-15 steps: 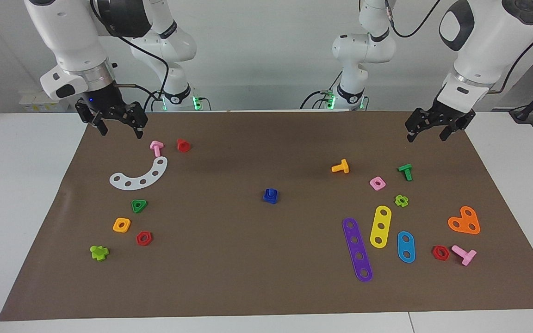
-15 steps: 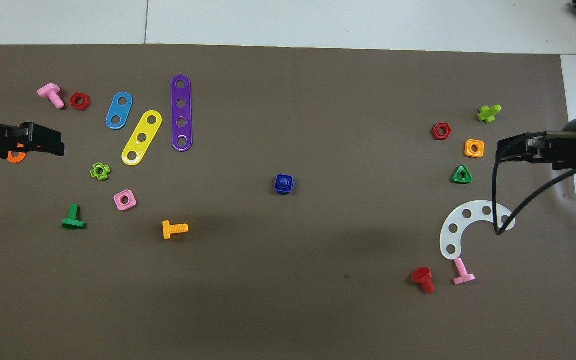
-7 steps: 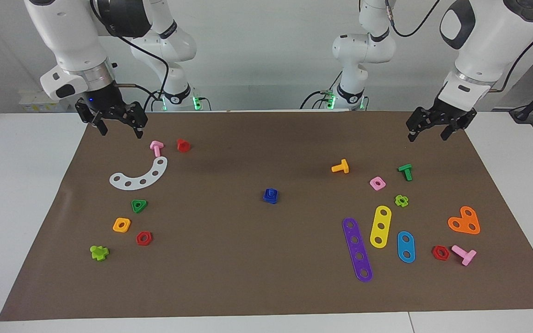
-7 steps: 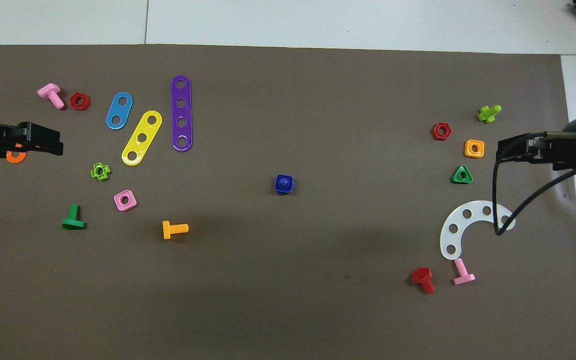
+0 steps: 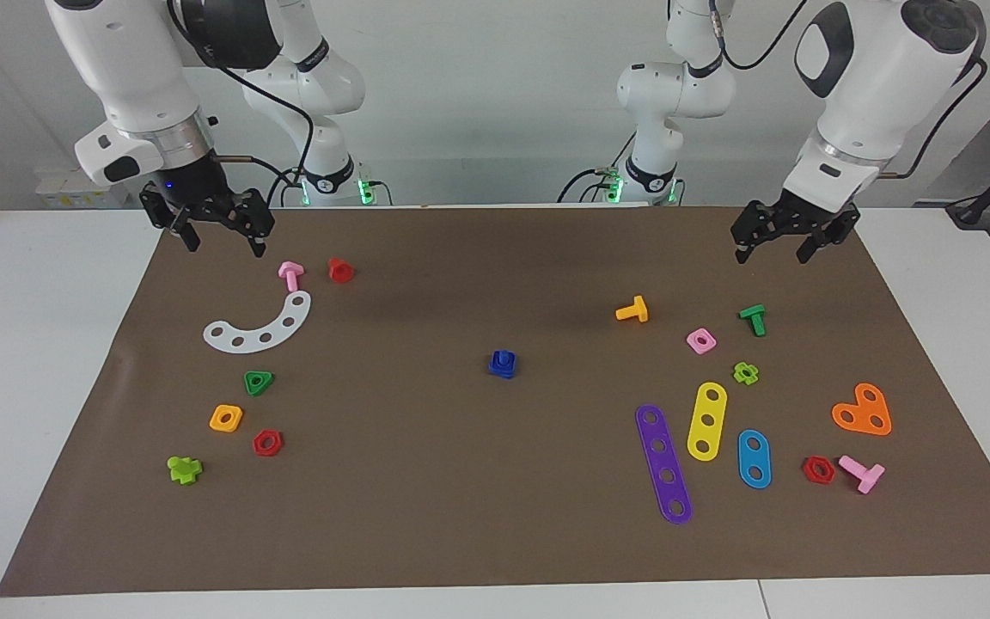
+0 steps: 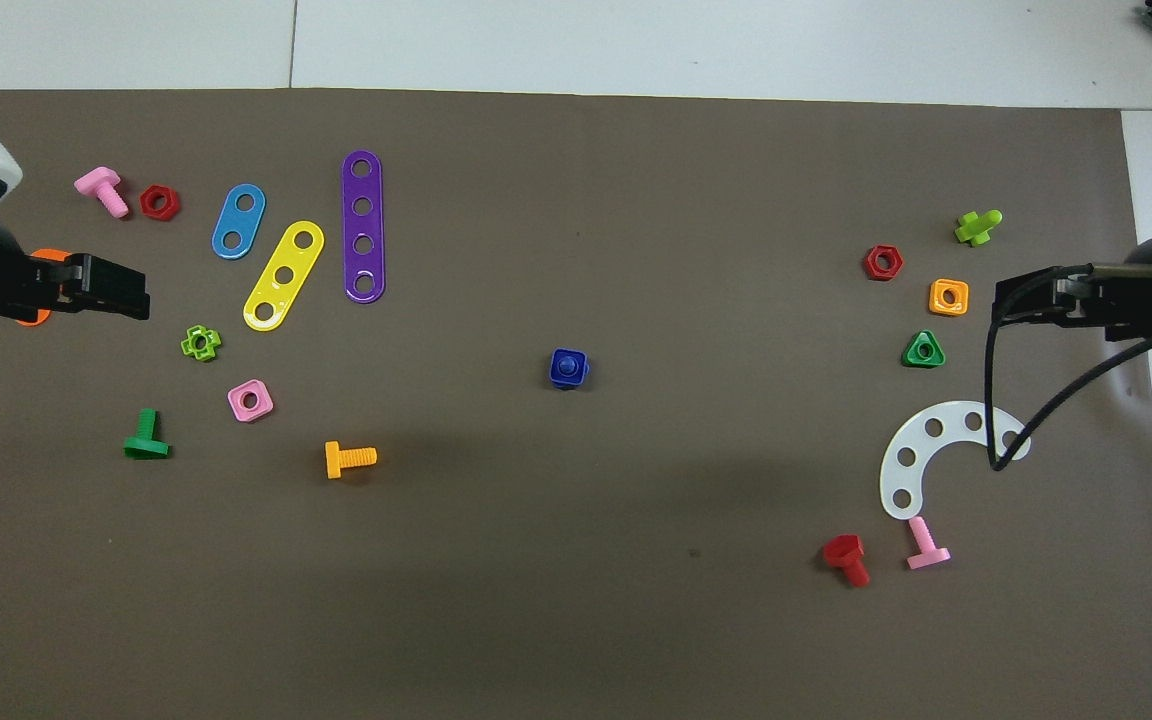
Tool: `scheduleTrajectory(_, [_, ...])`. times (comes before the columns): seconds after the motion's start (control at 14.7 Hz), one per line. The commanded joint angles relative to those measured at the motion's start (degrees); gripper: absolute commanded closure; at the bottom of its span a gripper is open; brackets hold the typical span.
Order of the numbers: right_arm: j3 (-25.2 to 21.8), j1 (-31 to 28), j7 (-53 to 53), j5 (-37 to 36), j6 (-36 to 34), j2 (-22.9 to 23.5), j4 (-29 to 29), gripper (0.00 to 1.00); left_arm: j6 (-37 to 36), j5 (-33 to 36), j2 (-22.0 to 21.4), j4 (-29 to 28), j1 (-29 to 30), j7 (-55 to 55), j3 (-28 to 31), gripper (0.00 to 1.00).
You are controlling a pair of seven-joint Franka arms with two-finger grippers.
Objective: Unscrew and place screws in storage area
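The dark-blue screw stands in the middle of the brown mat, its shaft sticking up through a dark-blue square nut. It also shows in the overhead view. No storage area is marked on the mat. My left gripper is open and empty, raised over the mat at the left arm's end; it shows in the overhead view too. My right gripper is open and empty, raised over the mat at the right arm's end. Both are well away from the screw.
Toward the left arm's end lie an orange bolt, a green bolt, purple, yellow and blue strips and an orange heart plate. Toward the right arm's end lie a white arc, pink and red bolts, and several nuts.
My left gripper has moved a little toward the middle of the table. The right arm and the screw have not moved.
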Motion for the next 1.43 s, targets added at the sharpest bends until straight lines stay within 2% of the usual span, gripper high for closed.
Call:
scheduleTrajectory(0.0, [0.4,-0.6,-1.4,0.4,-0.4,-1.4,-1.4,0.0,2.8,-2.6,3.1,0.4,-5.5,-6.7,0.6,0.08])
scheduleTrajectory(0.2, [0.4,-0.6,-1.4,0.4,-0.5,-1.4,-1.4,0.0,12.0,-2.5,8.1,0.4,-14.1,-18.2,0.9,0.07])
scheduleTrajectory(0.34, [0.4,-0.6,-1.4,0.4,-0.4,-1.4,-1.4,0.0,18.7,-2.8,10.4,0.4,-16.7,-22.5,0.7,0.06])
scheduleTrajectory(0.48, [0.4,-0.6,-1.4,0.4,-0.5,-1.4,-1.4,0.0,19.9,-3.3,14.2,2.3,-19.6,-23.5,0.7,0.06])
scheduleTrajectory(0.68, [0.4,-0.6,-1.4,0.4,-0.4,-1.4,-1.4,0.0,20.6,-3.2,21.3,8.0,-23.5,-26.6,0.9,0.06])
scheduleTrajectory(0.88, [0.4,-0.6,-1.4,0.4,-0.5,-1.4,-1.4,0.0,29.2,-2.5,26.5,7.2,-27.3,-26.6,0.9,0.06])
scheduleTrajectory(1.02, [0.4,-0.7,-1.4,0.4,-0.5,-1.4,-1.4,0.0,34.1,-1.7,26.9,3.6,-27.5,-26.4,0.7,0.06])
scheduleTrajectory(1.36, [0.4,-1.0,-1.3,0.4,-0.6,-1.4,-1.4,0.0,36.4,0.1,26.5,-2.3,-27.7,-25.7,0.5,0.08])
